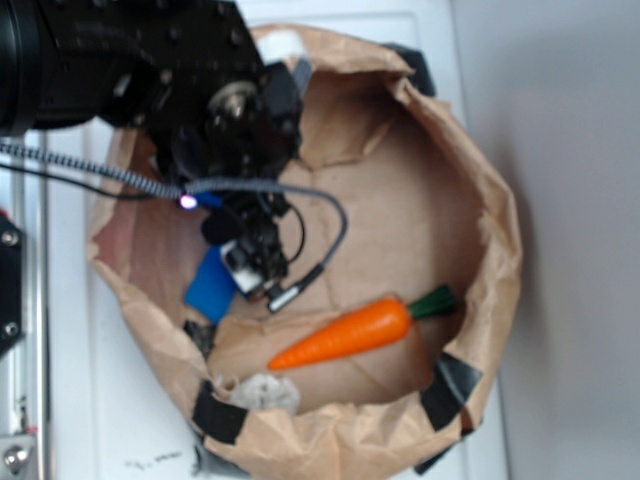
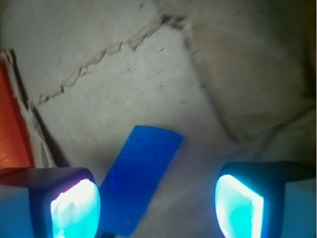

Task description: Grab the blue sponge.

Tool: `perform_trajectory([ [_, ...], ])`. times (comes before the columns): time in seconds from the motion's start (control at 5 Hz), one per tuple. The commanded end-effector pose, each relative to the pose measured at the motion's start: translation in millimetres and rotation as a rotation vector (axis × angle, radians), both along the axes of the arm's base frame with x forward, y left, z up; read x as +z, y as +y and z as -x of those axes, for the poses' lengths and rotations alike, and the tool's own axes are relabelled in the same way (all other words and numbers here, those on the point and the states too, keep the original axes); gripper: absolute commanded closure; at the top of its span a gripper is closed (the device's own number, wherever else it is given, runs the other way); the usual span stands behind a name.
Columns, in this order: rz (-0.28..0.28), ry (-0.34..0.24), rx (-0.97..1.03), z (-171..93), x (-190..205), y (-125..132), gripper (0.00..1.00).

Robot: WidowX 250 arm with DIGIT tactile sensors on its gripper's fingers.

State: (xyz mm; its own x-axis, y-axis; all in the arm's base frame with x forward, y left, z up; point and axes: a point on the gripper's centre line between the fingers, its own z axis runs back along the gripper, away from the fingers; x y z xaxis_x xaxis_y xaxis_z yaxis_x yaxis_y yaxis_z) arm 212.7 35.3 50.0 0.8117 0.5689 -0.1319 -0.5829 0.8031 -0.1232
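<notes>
The blue sponge (image 1: 210,285) lies flat on the brown paper inside a paper bag, at its left side, partly hidden by the arm. In the wrist view the blue sponge (image 2: 141,173) lies slanted on the paper between the jaws, close to the left finger. My gripper (image 1: 250,262) hangs just above the sponge's right end. In the wrist view my gripper (image 2: 157,207) is open, its two lit pads wide apart and holding nothing.
An orange toy carrot (image 1: 345,333) with a green top lies right of the sponge; its orange side shows in the wrist view (image 2: 11,124). A whitish paper wad (image 1: 265,392) sits at the front. The bag's crumpled walls (image 1: 495,240) ring everything.
</notes>
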Motion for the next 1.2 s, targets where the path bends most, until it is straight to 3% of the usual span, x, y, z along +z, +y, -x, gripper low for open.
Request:
perform_trajectory([
  [0.0,-0.076,-0.023,0.008,-17,-27,-12,0.00],
  [0.4,-0.130,-0.017,0.052,-27,-59,-16,0.00],
  [0.6,-0.153,-0.030,0.015,-26,-54,-10,0.09],
  [0.8,-0.153,-0.047,-0.003,-21,-45,-6,1.00],
  [1.0,-0.128,-0.060,-0.042,-19,-25,-1,1.00],
])
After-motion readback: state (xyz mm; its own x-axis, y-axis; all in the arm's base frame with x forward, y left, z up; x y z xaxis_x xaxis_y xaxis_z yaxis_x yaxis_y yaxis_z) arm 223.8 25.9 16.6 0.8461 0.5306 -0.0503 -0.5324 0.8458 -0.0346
